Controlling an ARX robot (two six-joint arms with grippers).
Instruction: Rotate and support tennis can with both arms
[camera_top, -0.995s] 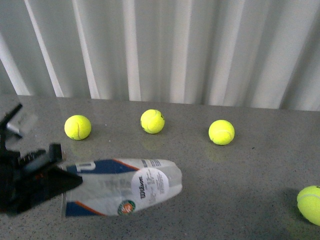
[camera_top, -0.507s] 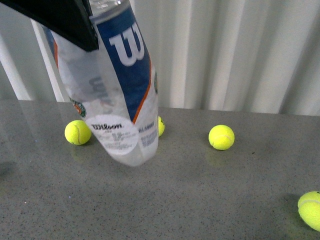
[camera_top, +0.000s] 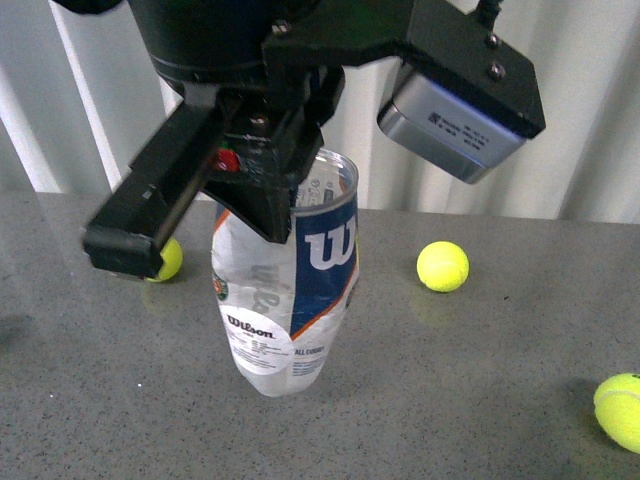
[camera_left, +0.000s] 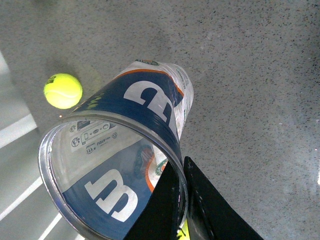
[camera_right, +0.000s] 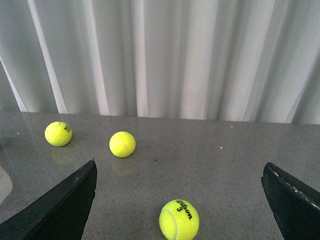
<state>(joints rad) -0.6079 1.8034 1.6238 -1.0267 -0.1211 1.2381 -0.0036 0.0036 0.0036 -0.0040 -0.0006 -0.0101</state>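
The tennis can stands nearly upright in the front view, open end up. It is clear plastic with a navy Wilson label, an orange stripe and a round white sticker. Its closed end is at or just above the grey table. My left gripper comes from above and is shut on the can's top rim. In the left wrist view the can shows from its open end. The left gripper pinches the wall there, one finger inside and one outside. My right gripper is open and empty, low over the table.
Yellow tennis balls lie on the table: one behind the can at left, one at mid right, one at the near right edge. One ball lies between the right fingers. A white curtain hangs behind the table.
The can lay on its side in the left gripper. It was lifted high and tilted, and now hangs nearly upright by the table. The left arm swung in front of the camera.
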